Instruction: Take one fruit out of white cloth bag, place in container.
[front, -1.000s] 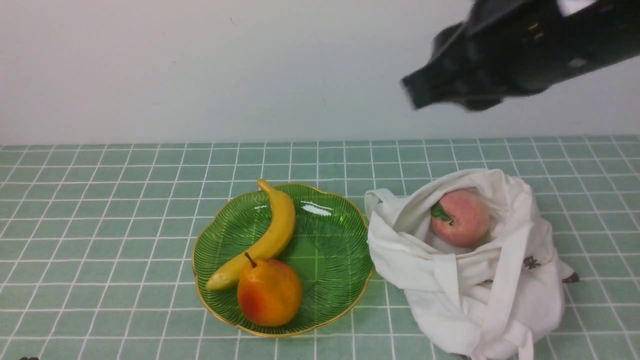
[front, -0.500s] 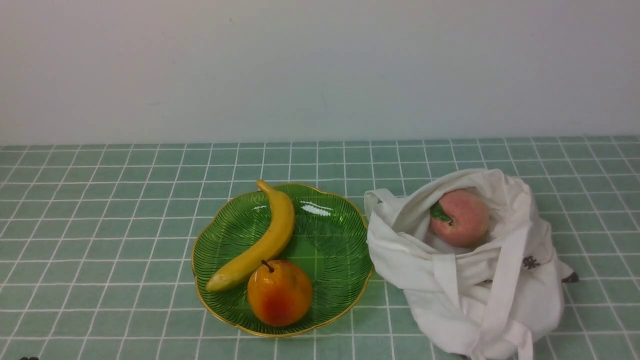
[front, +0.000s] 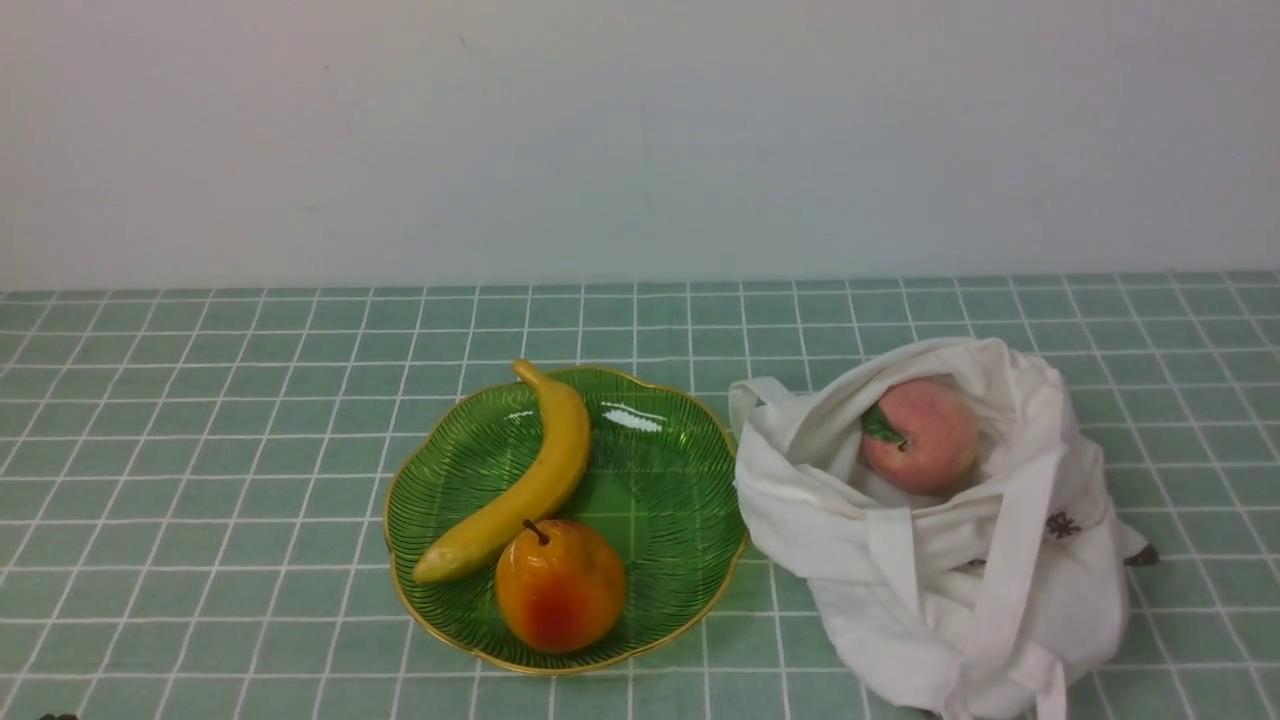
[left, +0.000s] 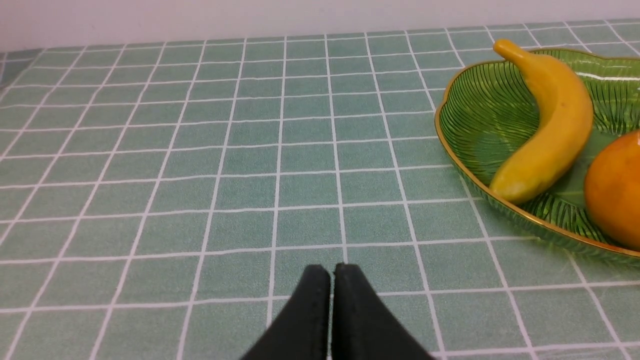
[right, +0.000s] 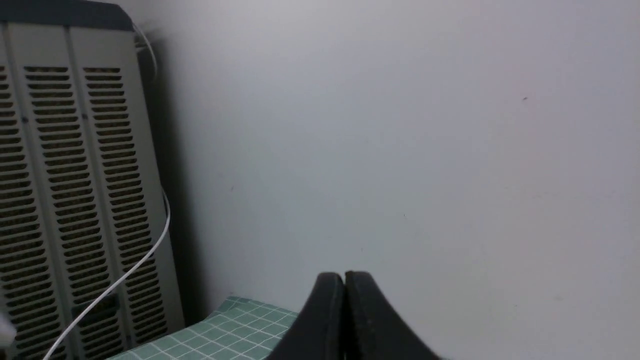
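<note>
The worktop (front: 220, 450) is covered in muted green marked with a grid of thin white lines, and its far edge meets a pale wall (front: 640, 140). Two things lie directly on it. Near the middle in the front view sits the plate (front: 690, 600), round, green and see-through, with a scalloped gold rim; some of the white lines show through its base. Just to the right of it lies the bag (front: 860, 620), white and slumped in soft folds, its mouth open and a small dark mark on its side. One strap trails toward the near side, where the front view cuts it off.
</note>
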